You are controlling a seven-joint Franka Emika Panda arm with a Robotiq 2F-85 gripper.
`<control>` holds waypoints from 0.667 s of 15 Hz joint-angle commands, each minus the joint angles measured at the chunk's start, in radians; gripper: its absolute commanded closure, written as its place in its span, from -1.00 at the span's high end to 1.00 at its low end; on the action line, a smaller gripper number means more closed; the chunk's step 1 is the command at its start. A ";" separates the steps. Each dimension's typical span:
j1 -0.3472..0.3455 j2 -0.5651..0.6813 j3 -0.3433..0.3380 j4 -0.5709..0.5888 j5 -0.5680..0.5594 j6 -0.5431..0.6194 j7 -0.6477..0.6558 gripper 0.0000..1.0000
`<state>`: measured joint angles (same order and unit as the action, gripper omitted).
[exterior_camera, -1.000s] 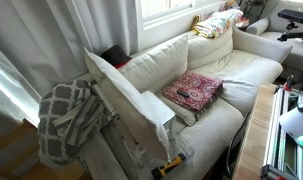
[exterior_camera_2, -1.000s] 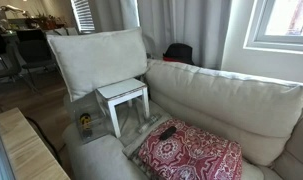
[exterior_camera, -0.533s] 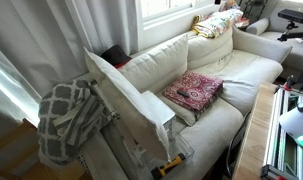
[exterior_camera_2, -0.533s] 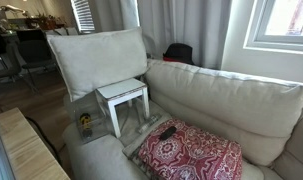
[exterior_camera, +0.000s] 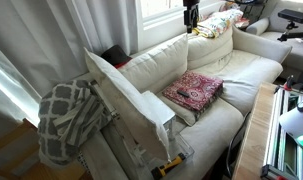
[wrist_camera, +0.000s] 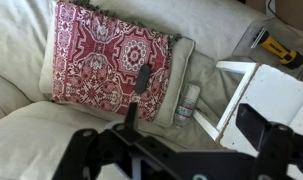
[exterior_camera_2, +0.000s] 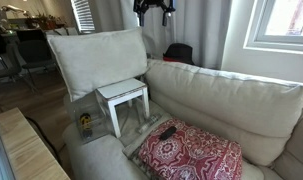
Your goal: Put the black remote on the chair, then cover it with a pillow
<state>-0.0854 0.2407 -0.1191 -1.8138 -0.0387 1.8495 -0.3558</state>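
The black remote (exterior_camera: 181, 95) lies on a red patterned cushion (exterior_camera: 194, 89) on the cream chair's seat (exterior_camera: 241, 66). It also shows in an exterior view (exterior_camera_2: 167, 132) and in the wrist view (wrist_camera: 142, 78). The big cream pillow (exterior_camera: 126, 100) (exterior_camera_2: 98, 58) stands upright at the chair's arm end, by a small white table (exterior_camera_2: 124, 95). My gripper (wrist_camera: 191, 125) is open and empty, high above the chair; it shows at the top edge of both exterior views (exterior_camera: 189, 12) (exterior_camera_2: 154, 8).
A grey-and-white lattice blanket (exterior_camera: 66, 118) hangs beside the pillow. A small bottle (wrist_camera: 187, 103) lies next to the red cushion (wrist_camera: 111, 55). A yellow tool (wrist_camera: 276, 50) lies in a clear plastic box by the white table (wrist_camera: 276, 95). A patterned cloth (exterior_camera: 216, 22) tops the chair's back.
My gripper has come into view at the top edge of both exterior views. The remote, cushions and pillow have not moved.
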 commanded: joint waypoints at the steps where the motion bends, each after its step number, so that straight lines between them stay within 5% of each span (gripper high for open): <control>1: -0.021 0.043 0.025 0.032 -0.004 -0.002 0.004 1.00; 10: -0.023 0.013 0.025 0.028 -0.003 -0.003 0.003 1.00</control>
<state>-0.0916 0.2537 -0.1116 -1.7887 -0.0371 1.8499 -0.3556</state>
